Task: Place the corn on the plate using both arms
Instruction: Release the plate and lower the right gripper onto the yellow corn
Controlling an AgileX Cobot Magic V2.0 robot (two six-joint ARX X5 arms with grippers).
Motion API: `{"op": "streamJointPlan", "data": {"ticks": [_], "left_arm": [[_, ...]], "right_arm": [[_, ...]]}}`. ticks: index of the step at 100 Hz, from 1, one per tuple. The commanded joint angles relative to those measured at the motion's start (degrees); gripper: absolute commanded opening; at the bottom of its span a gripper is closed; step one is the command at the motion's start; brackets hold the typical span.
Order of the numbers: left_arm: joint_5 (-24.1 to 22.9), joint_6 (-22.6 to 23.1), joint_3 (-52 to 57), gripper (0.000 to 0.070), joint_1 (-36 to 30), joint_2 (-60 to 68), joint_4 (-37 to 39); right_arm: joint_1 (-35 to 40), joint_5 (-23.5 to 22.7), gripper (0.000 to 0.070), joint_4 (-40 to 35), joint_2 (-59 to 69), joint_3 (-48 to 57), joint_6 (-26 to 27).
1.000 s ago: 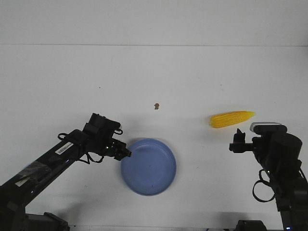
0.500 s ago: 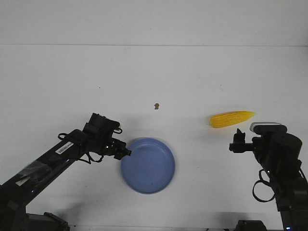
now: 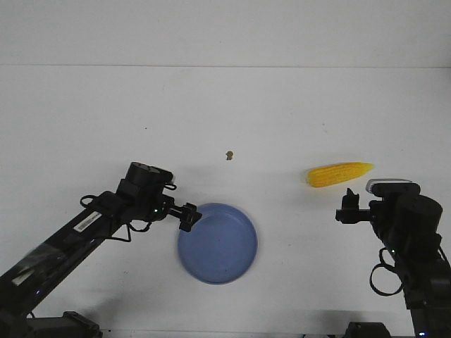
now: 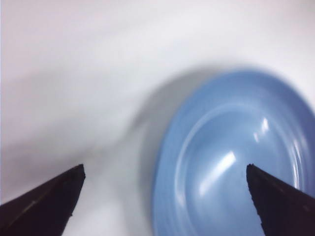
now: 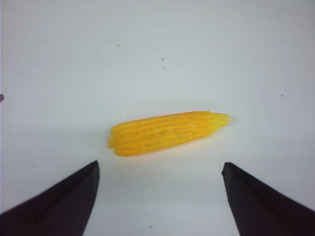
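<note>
The yellow corn [image 3: 340, 173] lies on the white table at the right, its pointed end to the right. My right gripper [image 3: 349, 201] stands open just behind it, closer to the robot; in the right wrist view the corn [image 5: 167, 132] lies crosswise just beyond the gap between the fingers of that gripper [image 5: 160, 166], which holds nothing. The blue plate [image 3: 217, 243] sits at the front centre. My left gripper [image 3: 189, 217] is at the plate's upper left rim. In the left wrist view this gripper [image 4: 164, 169] is open, one finger over the plate [image 4: 236, 157] and the other over the table.
A small brown speck [image 3: 229, 155] lies on the table beyond the plate. The table's far edge [image 3: 225, 67] meets a white wall.
My left wrist has lifted and turned, and its gripper has moved a little at the plate's rim. The plate has hardly moved. The right arm and the corn have not moved.
</note>
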Motion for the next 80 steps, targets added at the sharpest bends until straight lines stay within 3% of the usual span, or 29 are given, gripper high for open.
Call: {"op": "streamJointPlan", "data": {"ticks": [1, 11, 23, 54, 80], "left_arm": [[-6.58, 2.08, 0.94, 0.07, -0.15, -3.13, 1.29], [-18.18, 4.79, 0.94, 0.07, -0.09, -7.98, 1.07], [-23.1, 5.81, 0.94, 0.07, 1.4, -12.15, -1.07], [-23.78, 5.16, 0.94, 0.07, 6.1, -15.02, -2.73], [-23.37, 4.83, 0.94, 0.07, 6.12, -15.02, -2.64]], "right_arm": [[0.04, -0.04, 0.0529, 0.61, 0.2, 0.9, 0.39], [0.04, -0.07, 0.0529, 1.01, 0.2, 0.9, 0.46], [0.04, -0.2, 0.053, 1.03, 0.22, 0.9, 4.11], [-0.24, 5.55, 0.0531, 7.61, 7.15, 0.9, 17.16], [-3.54, -2.49, 0.0571, 14.43, 24.15, 0.92, 30.08]]}}
